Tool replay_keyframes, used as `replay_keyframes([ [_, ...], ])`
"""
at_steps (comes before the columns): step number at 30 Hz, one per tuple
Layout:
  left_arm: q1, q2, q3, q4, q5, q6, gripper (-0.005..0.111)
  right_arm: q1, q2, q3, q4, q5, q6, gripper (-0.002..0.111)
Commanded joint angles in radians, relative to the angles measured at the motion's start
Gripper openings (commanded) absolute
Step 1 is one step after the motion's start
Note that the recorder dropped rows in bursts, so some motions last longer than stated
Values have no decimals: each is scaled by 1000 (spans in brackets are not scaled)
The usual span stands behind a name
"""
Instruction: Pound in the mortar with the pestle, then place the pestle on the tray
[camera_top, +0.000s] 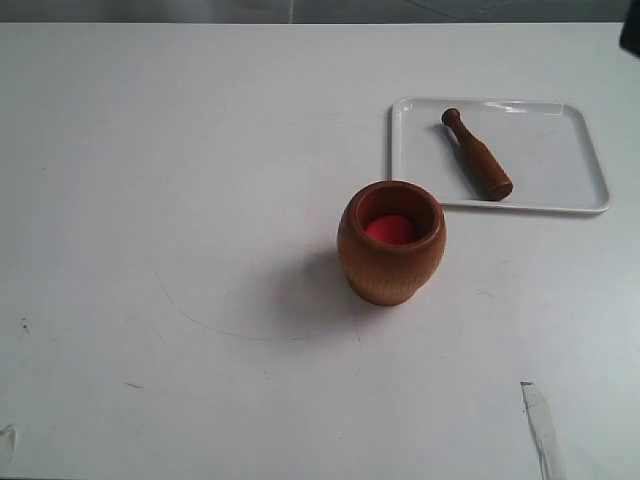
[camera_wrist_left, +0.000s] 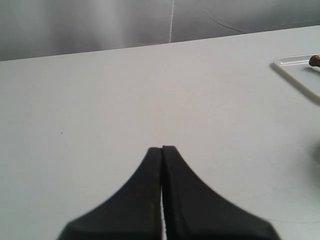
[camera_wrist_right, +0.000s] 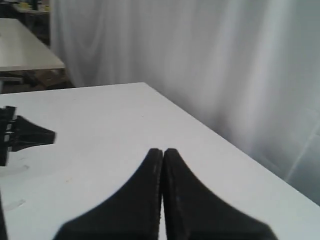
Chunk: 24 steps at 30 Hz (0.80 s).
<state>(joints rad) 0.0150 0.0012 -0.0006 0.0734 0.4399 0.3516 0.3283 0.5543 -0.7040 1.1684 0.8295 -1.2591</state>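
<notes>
The brown wooden mortar (camera_top: 391, 243) stands upright near the middle of the table, with something red (camera_top: 390, 230) inside it. The dark pestle (camera_top: 477, 154) lies on the white tray (camera_top: 560, 200) behind and to the right of the mortar, its knob end pointing away. In the left wrist view a corner of the tray (camera_wrist_left: 295, 75) and the pestle's knob (camera_wrist_left: 315, 60) show at the edge. My left gripper (camera_wrist_left: 162, 148) is shut and empty over bare table. Shut and empty too, my right gripper (camera_wrist_right: 162, 151) is far from the objects. Neither gripper shows in the exterior view.
The white table (camera_top: 180, 200) carries a strip of tape (camera_top: 541, 425) near its front right and faint scuffs at the left. A dark piece of arm (camera_top: 630, 30) pokes in at the top right corner. A curtain (camera_wrist_right: 225, 60) hangs beyond the table's edge.
</notes>
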Motion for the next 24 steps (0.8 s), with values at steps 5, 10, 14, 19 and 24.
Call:
replay_keyframes([
  [5,-8,-1,1,-7,-3,-8,0,2,-88,4,8,173,12,0],
  [10,-8,-1,1,-7,-3,-8,0,2,-90,4,-2,174,12,0],
  [14,-8,-1,1,-7,-3,-8,0,2,-90,4,-4,176,15,0],
  [19,-8,-1,1,-7,-3,-8,0,2,-90,4,-1,178,41,0],
  [24,-8,-1,1,-7,-3,-8,0,2,-93,28,-67,32,66,0],
])
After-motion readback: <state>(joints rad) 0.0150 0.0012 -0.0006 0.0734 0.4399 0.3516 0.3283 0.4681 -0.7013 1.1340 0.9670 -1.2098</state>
